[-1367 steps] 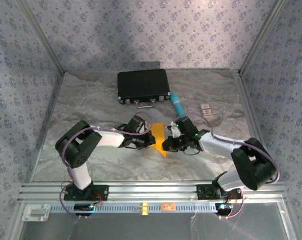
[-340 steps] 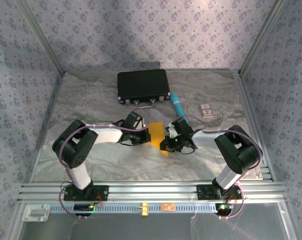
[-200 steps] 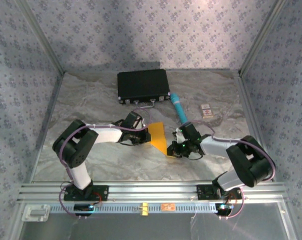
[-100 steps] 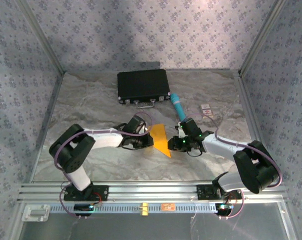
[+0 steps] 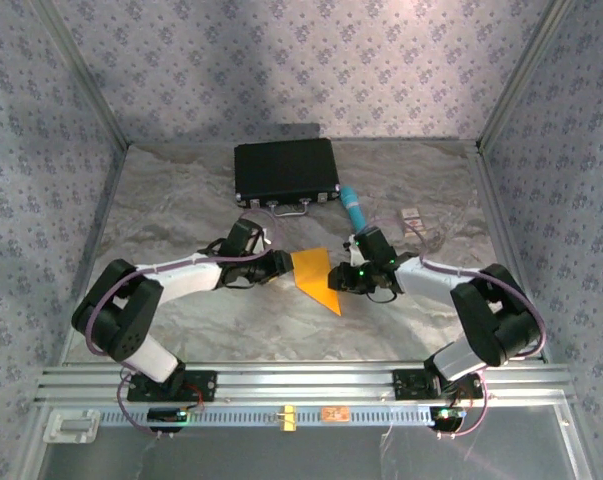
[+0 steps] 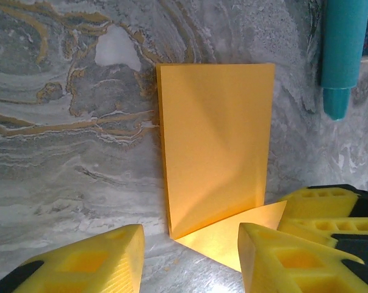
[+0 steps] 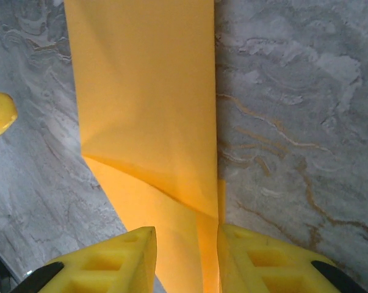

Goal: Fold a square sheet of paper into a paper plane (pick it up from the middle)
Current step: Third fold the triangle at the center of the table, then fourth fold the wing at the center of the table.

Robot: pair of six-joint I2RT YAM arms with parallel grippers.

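The square sheet of paper (image 5: 315,277) lies folded flat on the marbled table, orange-yellow, with a straight far edge and a point toward the near right. My left gripper (image 5: 281,266) sits at its left edge, open; in the left wrist view its fingers (image 6: 92,259) straddle bare table and the sheet's (image 6: 217,146) near corner. My right gripper (image 5: 339,279) is at the sheet's right edge, open. Seen from the right wrist, the folded sheet (image 7: 147,104) runs between those fingers (image 7: 110,265). A flap crease crosses it diagonally.
A black case (image 5: 286,172) stands at the back. A teal tube (image 5: 354,207) lies just behind the right gripper, also in the left wrist view as the teal tube (image 6: 345,49). A small card (image 5: 412,220) lies to its right. Metal frame posts bound the table.
Both grippers have gone from shut to open. The right gripper moved a little lower at the sheet's right edge. The left arm drew back left and higher, its gripper staying at the left edge.
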